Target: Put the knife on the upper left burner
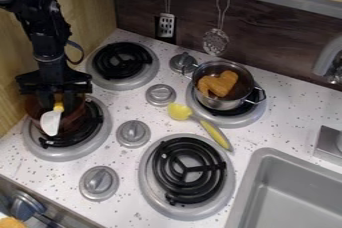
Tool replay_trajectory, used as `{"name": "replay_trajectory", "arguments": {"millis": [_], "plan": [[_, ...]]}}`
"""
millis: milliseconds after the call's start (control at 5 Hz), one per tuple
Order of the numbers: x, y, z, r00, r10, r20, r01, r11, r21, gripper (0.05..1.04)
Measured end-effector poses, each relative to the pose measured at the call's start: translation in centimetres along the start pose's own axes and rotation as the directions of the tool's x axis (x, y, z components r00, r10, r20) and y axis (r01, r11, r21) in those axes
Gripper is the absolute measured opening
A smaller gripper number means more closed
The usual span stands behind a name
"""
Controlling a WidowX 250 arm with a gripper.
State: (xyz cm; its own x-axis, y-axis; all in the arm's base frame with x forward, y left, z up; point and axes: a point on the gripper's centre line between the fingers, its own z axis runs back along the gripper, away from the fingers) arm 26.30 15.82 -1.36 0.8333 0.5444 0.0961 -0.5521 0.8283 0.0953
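At the left side, the black gripper (56, 102) hangs over the lower left burner, pointing down. Its fingers are closed around the orange-yellow handle of the knife (51, 121), whose white blade slants down toward the front. Behind the blade is a dark, brownish see-through pot (77, 114) on the lower left burner (67, 155); whether the knife touches it I cannot tell. The upper left burner (122, 60), a black coil in a silver ring, lies behind and to the right of the gripper with nothing on it.
A metal pot (222, 103) holding orange-brown food sits on the upper right burner. A yellow spoon-like utensil (215, 134) lies beside it, near the lower right burner (188, 170). Silver knobs (160, 94) stand between the burners. The sink (294, 192) is at right, the wooden wall (80, 2) at left.
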Motion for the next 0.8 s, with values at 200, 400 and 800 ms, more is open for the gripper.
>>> {"name": "replay_trajectory", "arguments": {"millis": [200,400,800], "plan": [[-0.2,0.1,0.0,1.0,0.003,-0.012,-0.003,1.0,0.003,0.35],[-0.7,0.5,0.5,1.0,0.017,-0.024,-0.016,1.0,0.026,0.35],[-0.2,1.3,3.7,1.0,0.024,-0.011,-0.023,0.998,0.057,0.35]]}}
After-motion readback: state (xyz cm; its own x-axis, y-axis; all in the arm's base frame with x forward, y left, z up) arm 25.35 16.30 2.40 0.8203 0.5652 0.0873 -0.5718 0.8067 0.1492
